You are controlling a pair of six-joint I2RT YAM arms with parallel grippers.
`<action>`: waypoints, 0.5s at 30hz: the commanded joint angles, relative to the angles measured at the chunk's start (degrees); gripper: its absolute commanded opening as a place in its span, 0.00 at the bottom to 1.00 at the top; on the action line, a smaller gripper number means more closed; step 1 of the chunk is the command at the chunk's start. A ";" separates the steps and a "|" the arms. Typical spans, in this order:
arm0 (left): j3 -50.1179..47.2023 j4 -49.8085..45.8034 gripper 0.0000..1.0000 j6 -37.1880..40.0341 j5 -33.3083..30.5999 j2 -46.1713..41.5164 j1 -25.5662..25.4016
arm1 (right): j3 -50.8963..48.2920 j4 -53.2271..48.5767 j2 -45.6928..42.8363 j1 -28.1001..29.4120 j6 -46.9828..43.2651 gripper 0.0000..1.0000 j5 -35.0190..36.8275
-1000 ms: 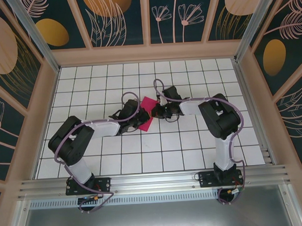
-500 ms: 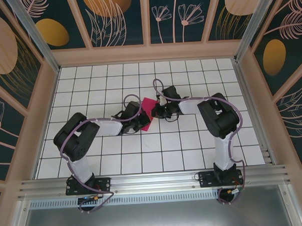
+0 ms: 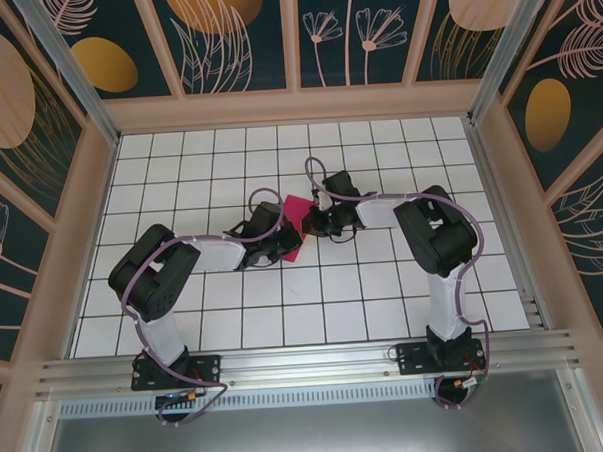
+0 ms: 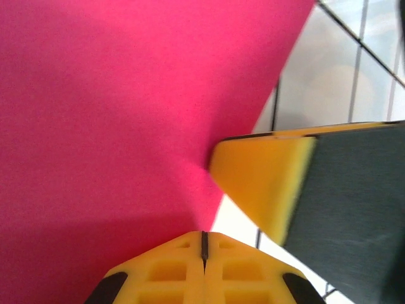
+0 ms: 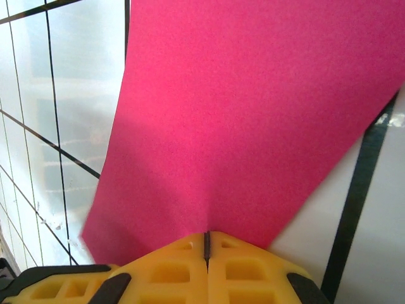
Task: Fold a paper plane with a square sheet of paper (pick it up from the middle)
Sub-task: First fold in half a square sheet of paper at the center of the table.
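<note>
While both jaws pinch it, the pink paper (image 5: 253, 107) seems folded.

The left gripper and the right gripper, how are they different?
The left gripper reaches in from the left; the right gripper reaches in from the right. The left gripper pinches the pink paper on its nearer side, the right gripper on its farther, right side. Both are yellow at the tips, and both are shut on the paper.
</note>
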 commanded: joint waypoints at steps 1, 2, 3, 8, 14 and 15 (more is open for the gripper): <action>-0.70 3.49 0.00 1.22 1.69 -1.21 -0.44 | 0.97 -1.41 1.52 0.06 -1.43 0.00 0.18; -0.70 3.20 0.00 1.05 1.75 -0.78 -0.48 | 0.97 -1.32 1.64 0.06 -1.30 0.00 0.22; -0.68 2.87 0.00 0.97 1.88 -0.25 -0.45 | 0.97 -1.38 1.83 0.05 -1.26 0.00 0.14; -0.95 0.68 0.00 0.16 1.17 0.94 -0.43 | 1.06 -1.45 2.06 0.09 -1.26 0.00 0.29; -0.24 -4.53 0.00 0.35 -1.02 1.79 -0.49 | 1.58 -2.56 2.58 0.09 -2.00 0.00 1.57; -0.27 -5.18 0.00 0.34 -1.20 1.98 -0.47 | 1.74 -2.75 2.66 0.01 -2.11 0.00 1.75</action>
